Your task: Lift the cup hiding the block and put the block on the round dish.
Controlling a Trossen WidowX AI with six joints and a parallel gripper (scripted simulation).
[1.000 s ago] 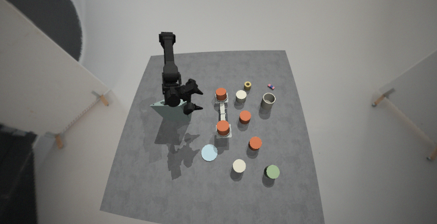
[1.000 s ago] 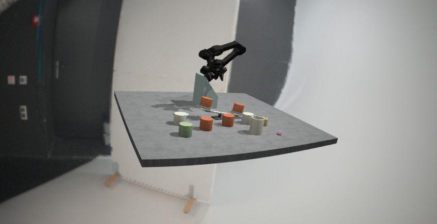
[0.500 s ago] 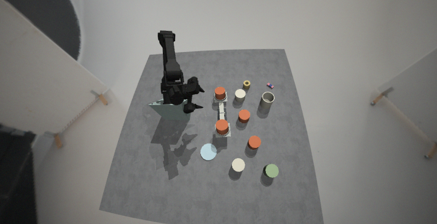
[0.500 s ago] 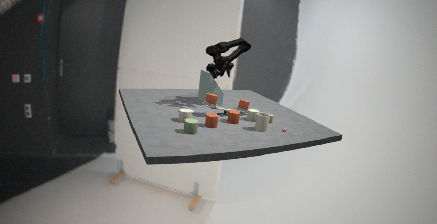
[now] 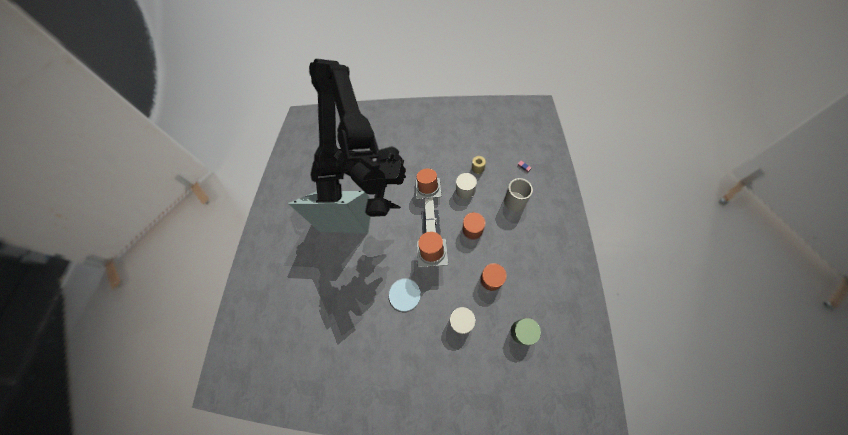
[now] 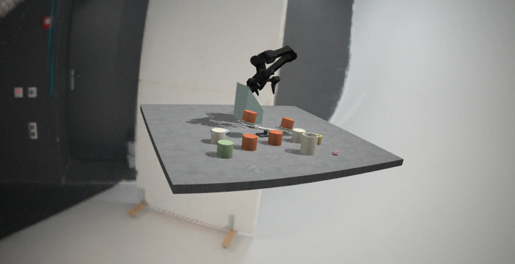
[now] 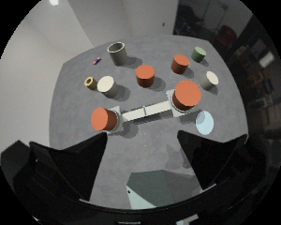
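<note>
A pale balance beam [image 5: 429,211] [image 7: 156,109] bears two orange-red cups. The cup at the dish's end [image 5: 430,246] [image 6: 249,116] [image 7: 186,95] stands higher; the cup at the far end [image 5: 426,181] [image 6: 287,123] [image 7: 104,119] stands lower. The beam is tilted. No block shows under either cup. The light blue round dish [image 5: 404,295] [image 7: 204,123] has nothing on it. My gripper [image 5: 401,191] [image 6: 265,93] [image 7: 143,135] is open and empty, high above the table and on the pale green wedge's side of the balance.
Beyond the balance stand two more orange-red cups [image 5: 473,225] [image 5: 493,276], two cream cups [image 5: 465,184] [image 5: 462,320], a green cup [image 5: 527,331], a tall grey cup [image 5: 515,200], a yellow ring [image 5: 478,164] and a small pink-and-blue piece [image 5: 524,166]. A pale green wedge [image 5: 340,216] is below the arm.
</note>
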